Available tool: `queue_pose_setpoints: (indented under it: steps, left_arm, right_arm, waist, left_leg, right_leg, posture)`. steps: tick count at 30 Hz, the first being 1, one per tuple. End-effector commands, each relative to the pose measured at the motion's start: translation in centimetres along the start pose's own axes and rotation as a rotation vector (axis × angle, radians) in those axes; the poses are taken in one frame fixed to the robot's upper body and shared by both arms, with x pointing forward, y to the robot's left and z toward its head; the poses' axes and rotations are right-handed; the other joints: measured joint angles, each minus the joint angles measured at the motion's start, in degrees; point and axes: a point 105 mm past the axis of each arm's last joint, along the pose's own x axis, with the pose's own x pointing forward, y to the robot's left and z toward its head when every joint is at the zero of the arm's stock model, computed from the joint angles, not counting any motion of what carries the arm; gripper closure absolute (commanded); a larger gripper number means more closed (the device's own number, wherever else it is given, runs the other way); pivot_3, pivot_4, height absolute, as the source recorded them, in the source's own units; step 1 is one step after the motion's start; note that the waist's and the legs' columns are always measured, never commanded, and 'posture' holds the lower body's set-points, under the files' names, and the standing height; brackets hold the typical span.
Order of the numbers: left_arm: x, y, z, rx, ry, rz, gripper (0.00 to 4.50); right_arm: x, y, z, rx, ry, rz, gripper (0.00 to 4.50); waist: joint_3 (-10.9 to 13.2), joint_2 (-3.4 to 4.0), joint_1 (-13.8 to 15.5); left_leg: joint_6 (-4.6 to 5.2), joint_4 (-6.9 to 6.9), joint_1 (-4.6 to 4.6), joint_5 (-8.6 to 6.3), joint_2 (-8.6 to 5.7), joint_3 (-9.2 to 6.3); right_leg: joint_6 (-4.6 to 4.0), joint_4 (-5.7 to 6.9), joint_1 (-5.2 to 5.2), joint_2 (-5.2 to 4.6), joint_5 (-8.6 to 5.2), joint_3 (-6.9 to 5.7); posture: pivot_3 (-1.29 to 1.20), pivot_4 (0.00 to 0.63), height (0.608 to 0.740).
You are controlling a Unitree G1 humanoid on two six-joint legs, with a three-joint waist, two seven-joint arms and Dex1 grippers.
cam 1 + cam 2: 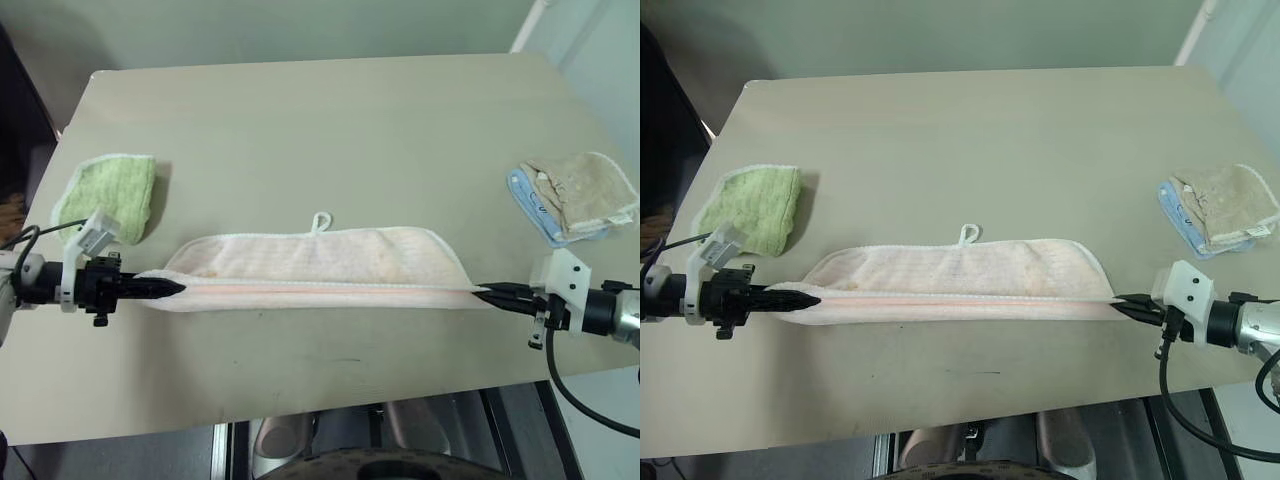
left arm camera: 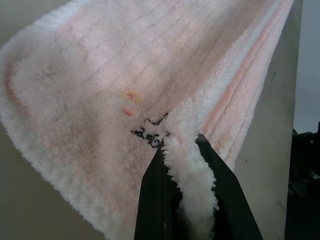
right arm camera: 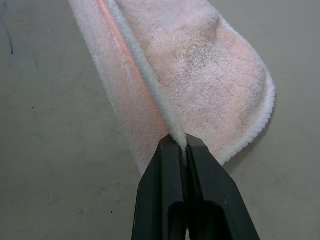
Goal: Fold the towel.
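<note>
I have the towel (image 1: pixel 320 268) held at both ends now. My left gripper (image 1: pixel 170 288) has its jaws pressed on the white edging at the 9 o'clock end, and in the left wrist view the fluffy border sits squeezed between the two black fingers (image 2: pixel 155 210). My right gripper (image 1: pixel 488 294) pinches the edging at the 3 o'clock end in the same way, with the jaws almost together on the thin white seam.

The towel lies across the middle of the table (image 1: pixel 330 120), pulled into a long band from 9 to 3 o'clock. It looks partly doubled lengthwise, because the white edge I hold is raised over the near part and the small white loop (image 1: pixel 321 221) sticks out at the 12 o'clock side. So I judge the first fold as still under way. What is left, I think, is to carry the held edge over to the far edge, lay it flat, let it go, and fold it again across its length.

A green cloth (image 1: pixel 108 195) rests at about 10 o'clock and a beige cloth with blue trim (image 1: pixel 577 198) at about 2 o'clock, both well apart from the towel.

For writing, I see only a small dark stitched mark (image 2: pixel 150 134) near the left corner, and I cannot read it.
</note>
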Motion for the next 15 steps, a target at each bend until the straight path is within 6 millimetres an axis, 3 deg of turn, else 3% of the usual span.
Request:
queue_pose_setpoints:
  steps: [1,7,12,15]
  left_arm:
    - [-1.7,0.8,0.4,-0.008,-0.041,0.064,4.47]
    - [-0.9,1.9,0.9,0.011,-0.093,0.103,4.47]
    - [0.5,2.8,1.0,0.050,-0.133,0.121,4.47]
    - [1.2,3.9,2.2,0.100,-0.219,0.186,4.47]
  right_arm:
    - [-0.6,-1.4,0.7,-0.013,-0.009,-0.047,4.50]
    - [0.3,-2.4,1.6,-0.032,-0.034,-0.023,4.50]
    - [2.1,-4.9,1.7,-0.064,-0.052,-0.064,4.50]
    - [3.5,-6.6,1.6,-0.076,-0.067,-0.111,4.50]
  waist:
    - [0.00,0.00,-0.01]
    - [-0.01,-0.02,0.00]
    - [-0.01,-0.02,-0.05]
    - [-0.02,-0.03,-0.06]
  left_leg:
    - [0.09,0.00,0.00,0.04,0.01,0.00]
    - [0.21,-0.05,-0.07,0.04,0.05,0.00]
    - [0.32,-0.03,-0.04,0.08,0.07,0.01]
    - [0.35,-0.04,-0.02,0.10,0.10,0.00]
  right_leg:
    - [-0.01,0.00,-0.02,0.02,-0.02,0.01]
    - [-0.05,0.00,-0.13,0.06,-0.11,0.03]
    - [-0.07,0.00,-0.10,0.06,-0.07,0.03]
    - [-0.02,0.02,-0.10,0.07,-0.02,0.00]
  posture:
    - [0.00,0.150,0.740]
    - [0.00,0.150,0.740]
    - [0.00,0.150,0.740]
    - [0.00,0.150,0.740]
